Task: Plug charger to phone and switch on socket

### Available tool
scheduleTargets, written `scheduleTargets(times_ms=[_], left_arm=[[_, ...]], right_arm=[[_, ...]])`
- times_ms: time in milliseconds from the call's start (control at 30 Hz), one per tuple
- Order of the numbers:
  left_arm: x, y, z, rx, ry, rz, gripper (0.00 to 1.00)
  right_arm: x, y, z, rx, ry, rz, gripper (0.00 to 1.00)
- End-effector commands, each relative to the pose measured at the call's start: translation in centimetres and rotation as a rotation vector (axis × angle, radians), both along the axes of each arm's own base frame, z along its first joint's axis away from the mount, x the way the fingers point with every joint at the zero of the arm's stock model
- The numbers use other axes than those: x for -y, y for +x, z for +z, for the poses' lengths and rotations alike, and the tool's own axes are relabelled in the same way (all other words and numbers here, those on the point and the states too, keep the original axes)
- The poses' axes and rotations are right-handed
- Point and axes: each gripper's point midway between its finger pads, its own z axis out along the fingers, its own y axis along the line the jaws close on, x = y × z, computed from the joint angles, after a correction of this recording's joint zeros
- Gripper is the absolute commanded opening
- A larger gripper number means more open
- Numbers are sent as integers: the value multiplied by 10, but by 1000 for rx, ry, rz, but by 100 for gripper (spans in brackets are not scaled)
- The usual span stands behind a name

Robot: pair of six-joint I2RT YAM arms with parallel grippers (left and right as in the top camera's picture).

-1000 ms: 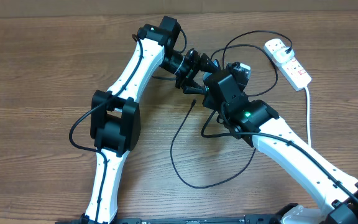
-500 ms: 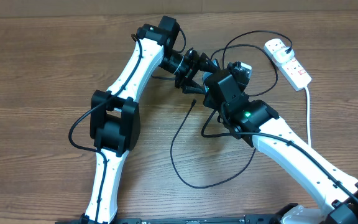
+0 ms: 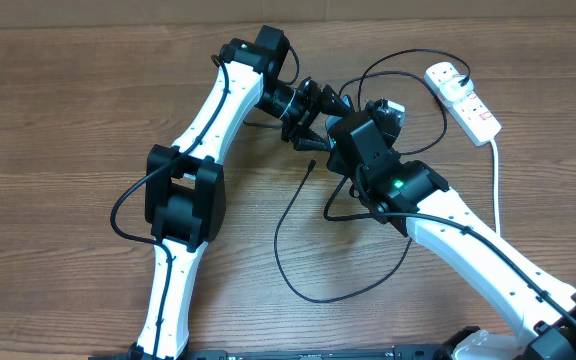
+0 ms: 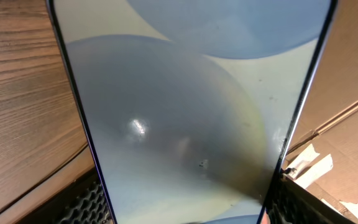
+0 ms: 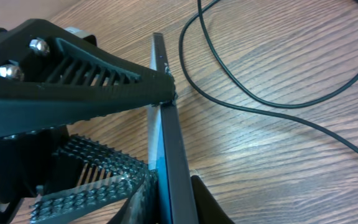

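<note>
- Left gripper pinches phone by long edges, near 12 o'clock.
- Right gripper pinches its faces, probably to steady it.
- Charger tip loose at their 6 o'clock; socket at 2 o'clock.

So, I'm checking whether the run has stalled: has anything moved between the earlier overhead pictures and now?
Nothing visibly changed. From overhead, the left arm and right arm keep the same pose, meeting at the phone. The charger and socket lie where they were.
</note>
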Motion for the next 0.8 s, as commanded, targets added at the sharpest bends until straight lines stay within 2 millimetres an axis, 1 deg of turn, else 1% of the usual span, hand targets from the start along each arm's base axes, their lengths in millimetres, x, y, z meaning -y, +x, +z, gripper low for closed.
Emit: scheduleTargets(times_ms=[0,200,400,500,567,633,700,767], left_arm=[[8,0,11,12,-61,-16,70],[8,4,11,40,-63,-16,72],[0,11,-7,85,40,-1,76],[-6,19,-12,130,69,6,78],[-10,28,-12,192,53,2,81],[-16,32,-10,208,44,7,82],[-21,35,-4,224,3,5,81],[-27,37,4,214,-43,17,81]], right_arm=[[-2,4,9,21,12,0,11],[-2,4,9,20,16,3,5],[-2,5,9,22,18,-1,4],[4,7,11,40,1,-33,4],[12,10,14,63,-15,-88,4],[22,13,17,86,-8,-161,4],[31,16,19,100,53,-260,4],[39,19,22,109,165,-376,4]])
